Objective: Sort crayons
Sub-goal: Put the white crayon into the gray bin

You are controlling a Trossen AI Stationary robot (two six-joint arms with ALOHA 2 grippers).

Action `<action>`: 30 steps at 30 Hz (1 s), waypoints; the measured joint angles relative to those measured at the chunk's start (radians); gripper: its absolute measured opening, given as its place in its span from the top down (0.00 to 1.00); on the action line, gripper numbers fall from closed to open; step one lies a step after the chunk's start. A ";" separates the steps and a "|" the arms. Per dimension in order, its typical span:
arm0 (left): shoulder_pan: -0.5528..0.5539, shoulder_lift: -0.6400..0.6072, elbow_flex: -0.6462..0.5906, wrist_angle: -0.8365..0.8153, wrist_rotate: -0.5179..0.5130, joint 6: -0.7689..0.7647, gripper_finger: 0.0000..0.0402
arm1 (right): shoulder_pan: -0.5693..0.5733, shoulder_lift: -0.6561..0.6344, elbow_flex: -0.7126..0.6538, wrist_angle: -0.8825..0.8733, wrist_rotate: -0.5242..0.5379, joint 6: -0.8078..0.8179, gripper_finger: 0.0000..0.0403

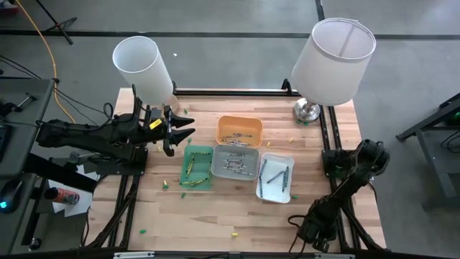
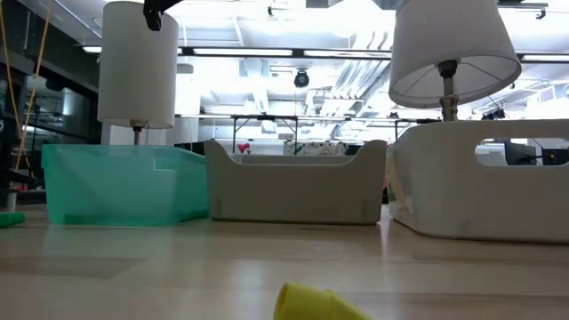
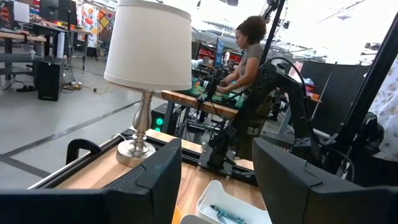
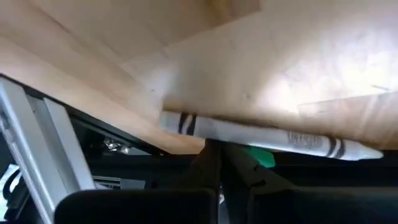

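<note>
Crayons lie sorted in four trays at the table's middle: orange (image 1: 239, 129), green (image 1: 198, 167), grey (image 1: 235, 162) and white (image 1: 277, 177). Loose ones are scattered around, among them a yellow crayon (image 1: 233, 234) near the front edge. My right gripper (image 1: 310, 229) is low at the table's near right, slanting down with its fingers shut (image 4: 214, 152). A grey-white crayon (image 4: 267, 138) lies across just past its tips, near the table's edge. My left gripper (image 1: 176, 129) hangs open and empty above the table, left of the trays. My right gripper has its shut fingertips (image 4: 211, 163) toward the blunt end of the grey-white crayon (image 4: 236, 134), coming slanting down and across it. I cannot tell whether they touch it.
Two white-shaded lamps stand at the back, left (image 1: 144, 65) and right (image 1: 332, 61). The table's edge and a metal frame rail (image 4: 56, 149) run close by the right gripper. A green scrap (image 4: 262, 157) shows under the crayon. A person sits beyond the table (image 3: 249, 50).
</note>
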State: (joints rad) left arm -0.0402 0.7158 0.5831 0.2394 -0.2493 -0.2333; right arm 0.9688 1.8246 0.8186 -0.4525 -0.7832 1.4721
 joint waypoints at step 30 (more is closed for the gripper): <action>0.000 0.000 0.000 -0.003 0.000 0.000 0.54 | -0.043 0.002 -0.001 -0.090 0.044 -0.112 1.00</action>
State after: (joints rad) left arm -0.0402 0.7158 0.5831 0.2365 -0.2497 -0.2329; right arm 0.9261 1.8263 0.8177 -0.5426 -0.7391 1.3602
